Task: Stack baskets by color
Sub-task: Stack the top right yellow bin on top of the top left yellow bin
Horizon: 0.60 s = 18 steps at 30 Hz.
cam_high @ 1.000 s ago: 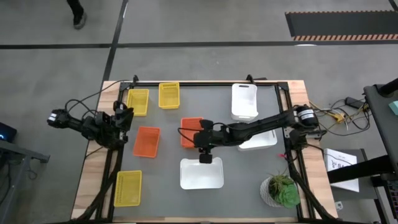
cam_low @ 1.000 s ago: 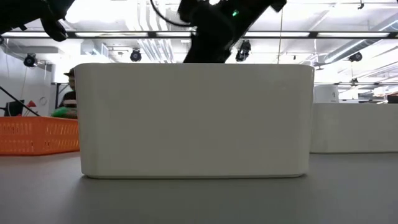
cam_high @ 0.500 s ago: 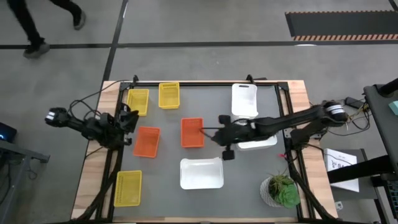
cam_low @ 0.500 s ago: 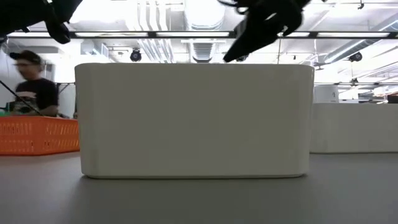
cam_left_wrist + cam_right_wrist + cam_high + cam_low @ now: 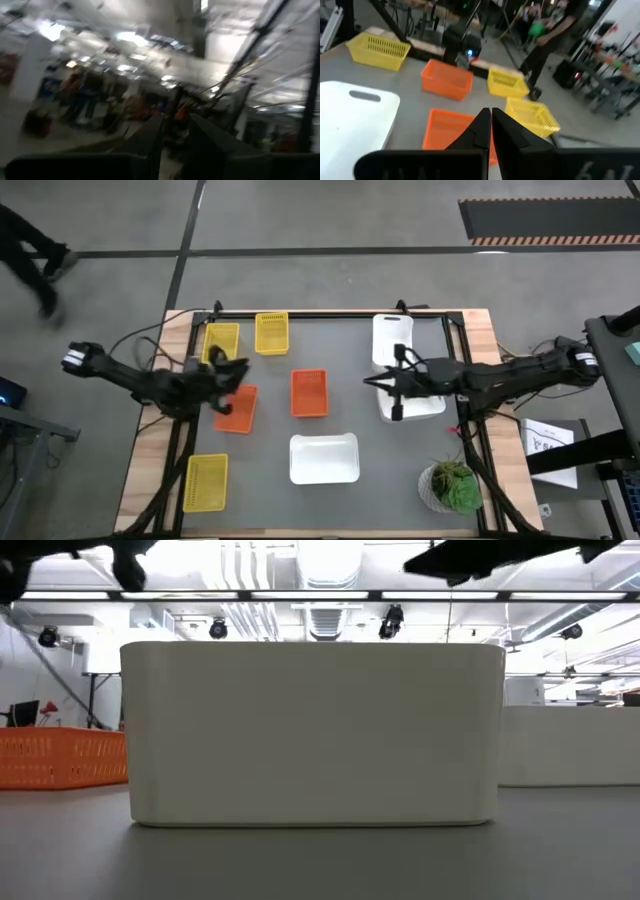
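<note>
Left tool (image 5: 232, 372): you see it over the left side of the desk (image 5: 350, 500), above the upper edge of the left orange basket (image 5: 236, 408). The left wrist view shows its fingers (image 5: 150, 140) slightly apart with nothing between them.
Yellow baskets: one lies at the near left corner (image 5: 205, 482). Two lie side by side at the far left, the left one (image 5: 221, 343) and the right one (image 5: 271, 333), close but apart.
Orange baskets: you can see two. The left one sits partly under the left tool. The second (image 5: 309, 392) lies to its right, near the desk's middle, separate from it.
White baskets: one (image 5: 324, 458) lies at the near centre and fills the low view (image 5: 312, 734). One (image 5: 393, 340) lies at the far right, open side up. A third (image 5: 420, 404) lies just in front of it, partly hidden under the right arm.
Right tool (image 5: 397, 385): it hangs over the left edge of the third white basket, fingers (image 5: 482, 125) pressed together and holding nothing.
Potted plant (image 5: 451, 485): it stands at the near right corner.
Person (image 5: 35, 250): walking on the floor beyond the desk's far left corner.
</note>
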### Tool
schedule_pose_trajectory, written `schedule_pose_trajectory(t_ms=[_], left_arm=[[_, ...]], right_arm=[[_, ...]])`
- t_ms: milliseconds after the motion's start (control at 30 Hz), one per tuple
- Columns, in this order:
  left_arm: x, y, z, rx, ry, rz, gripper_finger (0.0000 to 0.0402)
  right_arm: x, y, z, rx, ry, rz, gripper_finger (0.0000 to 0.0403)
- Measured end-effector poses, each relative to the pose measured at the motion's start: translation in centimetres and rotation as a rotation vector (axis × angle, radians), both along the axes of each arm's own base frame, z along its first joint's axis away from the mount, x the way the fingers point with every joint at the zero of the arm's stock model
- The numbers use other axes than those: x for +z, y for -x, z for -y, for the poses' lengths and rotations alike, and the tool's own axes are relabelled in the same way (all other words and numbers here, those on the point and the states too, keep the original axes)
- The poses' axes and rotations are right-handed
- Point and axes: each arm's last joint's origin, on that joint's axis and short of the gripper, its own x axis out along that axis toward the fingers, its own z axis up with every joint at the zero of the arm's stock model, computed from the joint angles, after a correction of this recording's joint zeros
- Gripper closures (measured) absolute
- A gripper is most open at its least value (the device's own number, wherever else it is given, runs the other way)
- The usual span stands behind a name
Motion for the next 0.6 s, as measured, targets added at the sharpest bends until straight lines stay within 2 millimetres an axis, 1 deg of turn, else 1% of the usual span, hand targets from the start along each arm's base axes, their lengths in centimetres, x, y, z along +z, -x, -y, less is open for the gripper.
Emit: schedule_pose_trajectory(t_ms=[67,133,167,300,433,600], left_arm=[[0.3,-1.4,0.3,0.041,0.067,-0.032,0.0323],[0.1,-2.9,0.7,0.075,0.097,-0.088,0.0323],[0.5,-3.6,0.9,0.077,0.120,-0.094,0.0323],[0.8,-5.7,1.3,0.146,0.200,-0.197,0.0323],[1.7,-7.0,1.0,0.241,0.292,-0.308,0.0323],[2.4,-7.6,-1.0,0.337,0.454,-0.465,0.0323]], right_arm=[[0.4,0.6,0.0,0.004,0.024,0.020,0.0394],[0.7,0.9,0.1,0.009,0.053,0.035,0.0394],[0.8,1.1,0.1,0.011,0.070,0.042,0.0394],[1.1,1.6,0.1,0.019,0.123,0.045,0.0394],[1.2,2.1,0.2,0.015,0.150,0.031,0.0394],[1.3,2.9,0.2,0.015,0.136,0.003,0.0394]])
